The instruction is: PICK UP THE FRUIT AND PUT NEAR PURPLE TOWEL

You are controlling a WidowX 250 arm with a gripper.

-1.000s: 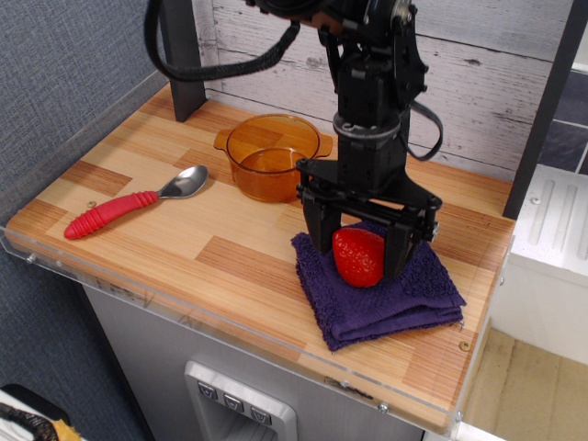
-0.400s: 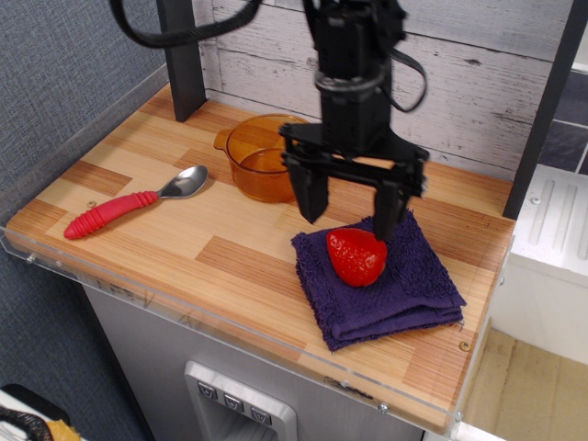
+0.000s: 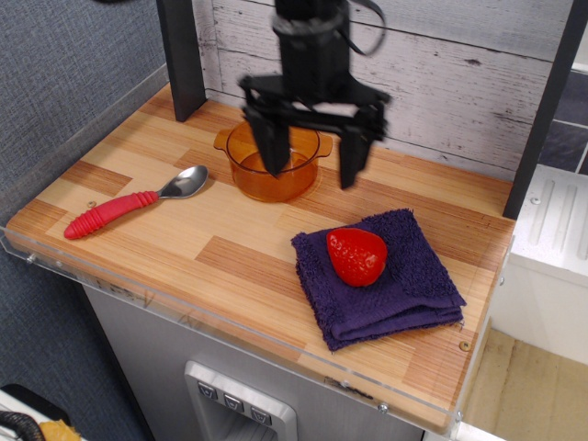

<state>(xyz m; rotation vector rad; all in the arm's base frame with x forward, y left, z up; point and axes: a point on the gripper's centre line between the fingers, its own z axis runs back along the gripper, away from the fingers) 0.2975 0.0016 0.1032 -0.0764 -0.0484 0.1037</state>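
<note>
observation.image: fruit (image 3: 357, 256) lies on purple towel (image 3: 404, 285); hand (image 3: 311, 157) spread wide, empty; no writing legible

My strawberry (image 3: 357, 256) looks shiny, smooth plastic. The purple towel (image 3: 418, 280) is fuzzy cloth. The table (image 3: 184, 243) is smooth wood. The bowl (image 3: 273, 161) is clear orange plastic.

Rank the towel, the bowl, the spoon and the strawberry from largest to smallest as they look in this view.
1. towel
2. bowl, partly hidden by the gripper
3. spoon, longer than the bowl but much thinner, so 2 and 3 are uncertain
4. strawberry
</note>
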